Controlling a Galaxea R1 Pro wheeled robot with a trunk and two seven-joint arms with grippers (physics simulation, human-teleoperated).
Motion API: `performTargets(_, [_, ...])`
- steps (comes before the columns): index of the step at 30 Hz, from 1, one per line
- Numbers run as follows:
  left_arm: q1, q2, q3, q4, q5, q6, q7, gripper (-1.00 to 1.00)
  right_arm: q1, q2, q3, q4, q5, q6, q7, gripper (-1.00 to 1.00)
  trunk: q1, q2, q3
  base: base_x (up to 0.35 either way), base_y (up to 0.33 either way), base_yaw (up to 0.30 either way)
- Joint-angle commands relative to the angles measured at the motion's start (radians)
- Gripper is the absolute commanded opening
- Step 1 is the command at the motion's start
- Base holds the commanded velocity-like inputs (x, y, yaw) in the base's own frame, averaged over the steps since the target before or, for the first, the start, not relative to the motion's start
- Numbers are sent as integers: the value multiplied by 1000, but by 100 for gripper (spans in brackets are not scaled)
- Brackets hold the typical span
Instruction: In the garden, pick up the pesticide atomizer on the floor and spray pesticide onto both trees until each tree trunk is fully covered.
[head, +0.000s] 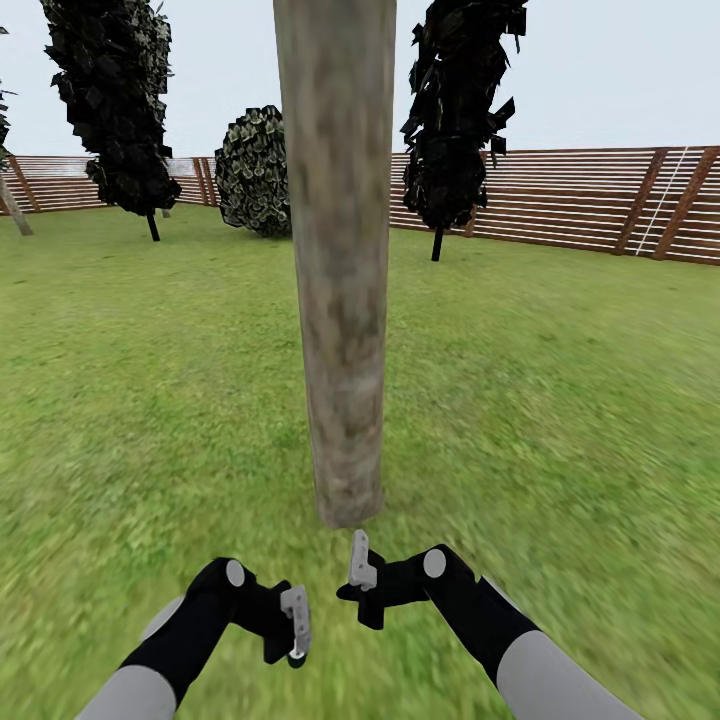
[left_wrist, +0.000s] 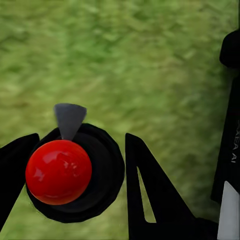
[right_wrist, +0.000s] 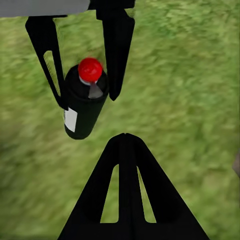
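Faces a thick, mottled grey-brown tree trunk (head: 338, 260) rising straight up the centre of the head view, from just above the two hands to past the top edge. Stands on blurry green grass (head: 560, 400) running across the whole lower half of that frame.

Grips the pesticide atomizer (left_wrist: 59, 172) in the left hand (left_wrist: 75, 150), fingers clenched on either side of the black body. Shows, in the left wrist view, the glossy red ball on top of the sprayer and a small grey wedge poking out beside it. Shows again in the right wrist view: left hand (right_wrist: 89, 97) clamped around the black bottle (right_wrist: 82, 110), red cap on top, a white label on its side, grass beneath and no contact with the ground.

Keeps the right hand (right_wrist: 125, 136) clenched on nothing, the two black fingers meeting at their tips.

In the head view, places the left hand (head: 295, 625) at lower centre-left and the right hand (head: 360, 565) just right of it, slightly higher, near the foot of the trunk, both apart from the bark.

Looks out, beyond the trunk, on a brown slatted fence (head: 560, 200) across the upper right, two dark cypress-like trees (head: 115, 100) (head: 460, 110) at upper left and upper right, and a rounded dark bush (head: 255, 170) between them.
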Motion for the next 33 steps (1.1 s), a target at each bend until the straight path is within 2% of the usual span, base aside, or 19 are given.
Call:
performTargets(1, [0,-7,0,1,1,-1,-2,-100,0,0,0,0,0,0,0,-100,0,0,0,0,0,0])
performTargets(5, [-1,-10,1,0,8,-2,-22,-100,0,0,0,1,0,0,0,-100,0,0,0,0,0,0])
performTargets(7, [-1,-18,-1,0,36,-20,-32,-100,0,0,0,2,0,0,0,-100,0,0,0,0,0,0])
performTargets(12, [-1,-27,-1,0,65,-24,-32,-100,0,0,0,2,0,0,0,-100,0,0,0,0,0,0])
performTargets(33, [-1,-51,1,0,70,-26,-16,-100,-1,0,0,2,0,0,0,-100,0,0,0,0,0,0])
